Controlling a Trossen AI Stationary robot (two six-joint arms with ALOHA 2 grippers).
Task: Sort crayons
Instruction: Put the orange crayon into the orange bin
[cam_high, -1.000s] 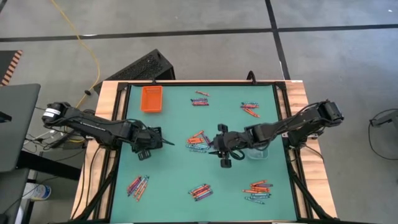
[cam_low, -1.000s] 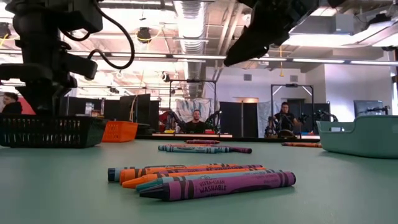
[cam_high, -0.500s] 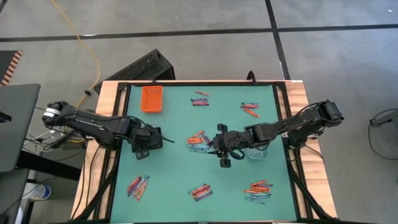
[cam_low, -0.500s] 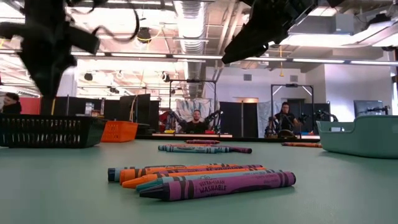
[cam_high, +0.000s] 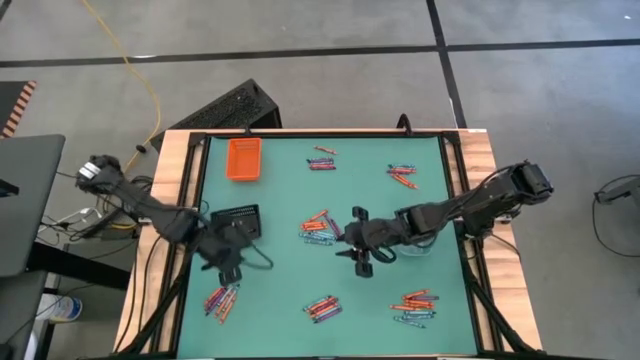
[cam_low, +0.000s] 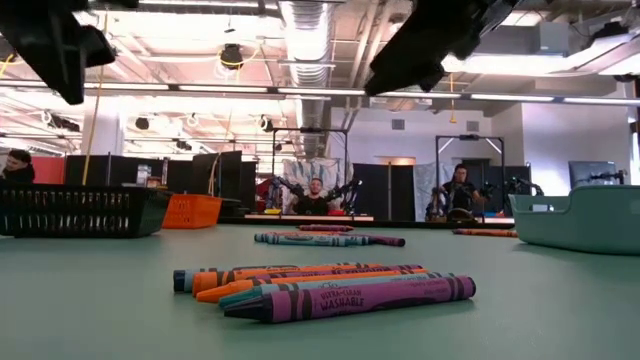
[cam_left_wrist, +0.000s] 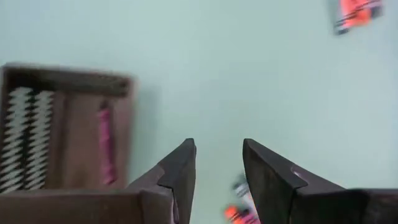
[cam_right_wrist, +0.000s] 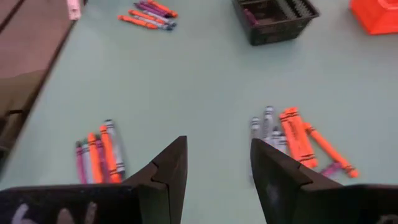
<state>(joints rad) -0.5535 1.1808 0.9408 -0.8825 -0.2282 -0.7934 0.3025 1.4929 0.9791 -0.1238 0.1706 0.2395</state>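
Note:
Crayons lie in small heaps on the green table: one at the centre (cam_high: 320, 226), one at the near left (cam_high: 221, 298), others near (cam_high: 322, 308) and far (cam_high: 321, 159). A pink crayon (cam_left_wrist: 106, 147) lies inside the black tray (cam_high: 238, 218). My left gripper (cam_left_wrist: 217, 149) hangs open above the table between the black tray and the near-left heap (cam_high: 230, 266), with nothing between its fingers. My right gripper (cam_right_wrist: 217, 146) is open and empty too. It hovers just right of the centre heap (cam_high: 347, 247) and points toward the table's left.
An orange tray (cam_high: 244, 158) stands at the far left. A clear tray (cam_low: 580, 216) sits under my right arm. More crayon heaps lie at the far right (cam_high: 402, 176) and near right (cam_high: 413, 305). People sit in the room beyond the table.
My left gripper has risen away from the black tray and swung toward the table's near edge, over the ground between the tray and the near-left heap. My right gripper has shifted slightly toward the near edge. No crayon or tray has moved.

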